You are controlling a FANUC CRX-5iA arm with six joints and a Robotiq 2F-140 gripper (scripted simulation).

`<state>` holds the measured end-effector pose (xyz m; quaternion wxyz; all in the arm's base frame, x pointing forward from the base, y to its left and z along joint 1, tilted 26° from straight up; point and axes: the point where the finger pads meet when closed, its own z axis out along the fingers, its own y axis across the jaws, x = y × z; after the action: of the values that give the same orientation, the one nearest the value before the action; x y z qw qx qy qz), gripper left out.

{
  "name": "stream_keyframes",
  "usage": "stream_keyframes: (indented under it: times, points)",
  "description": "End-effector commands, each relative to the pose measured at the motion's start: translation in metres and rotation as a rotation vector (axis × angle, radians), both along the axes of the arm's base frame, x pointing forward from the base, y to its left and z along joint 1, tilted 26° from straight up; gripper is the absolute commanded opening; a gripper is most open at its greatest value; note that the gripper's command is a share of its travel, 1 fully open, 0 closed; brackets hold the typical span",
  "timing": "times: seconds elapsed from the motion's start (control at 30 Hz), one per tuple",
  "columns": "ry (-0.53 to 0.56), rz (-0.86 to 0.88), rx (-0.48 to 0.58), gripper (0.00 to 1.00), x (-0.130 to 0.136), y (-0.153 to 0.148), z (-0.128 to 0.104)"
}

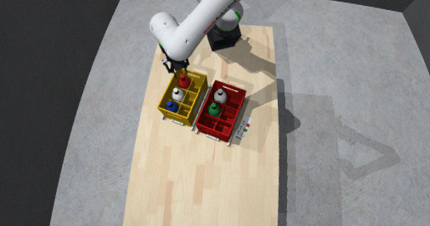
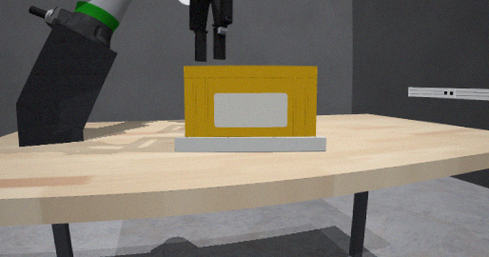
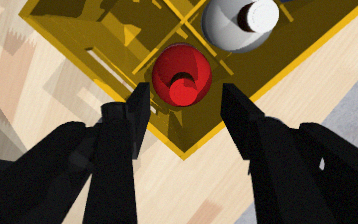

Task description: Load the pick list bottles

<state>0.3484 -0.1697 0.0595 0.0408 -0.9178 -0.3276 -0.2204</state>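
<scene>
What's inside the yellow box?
The yellow crate holds three upright bottles: red, white and blue. Their lower halves are hidden by the dividers.

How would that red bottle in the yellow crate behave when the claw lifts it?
The red bottle looks rigid with a round, glossy body, so it may slip or twist between the gripper's flat fingers. Its narrow neck suggests top-heaviness is unlikely, and the yellow crate's dividers probably keep it from tipping.

You are looking at a light wooden table (image 1: 201, 180) standing on a grey concrete floor (image 1: 343, 67). Dark walls (image 2: 409, 38) are rising behind it. At three o'clock in the exterior view, a white rail (image 2: 447, 93) is hanging on the wall.
</scene>
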Motion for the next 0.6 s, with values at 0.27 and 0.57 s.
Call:
stream_keyframes:
  times: [0.27, 0.57]
  points:
    - [-0.001, 0.0, -0.001, 0.44, 0.005, 0.002, -0.01]
    - [-0.001, 0.0, -0.001, 0.44, 0.009, 0.005, -0.021]
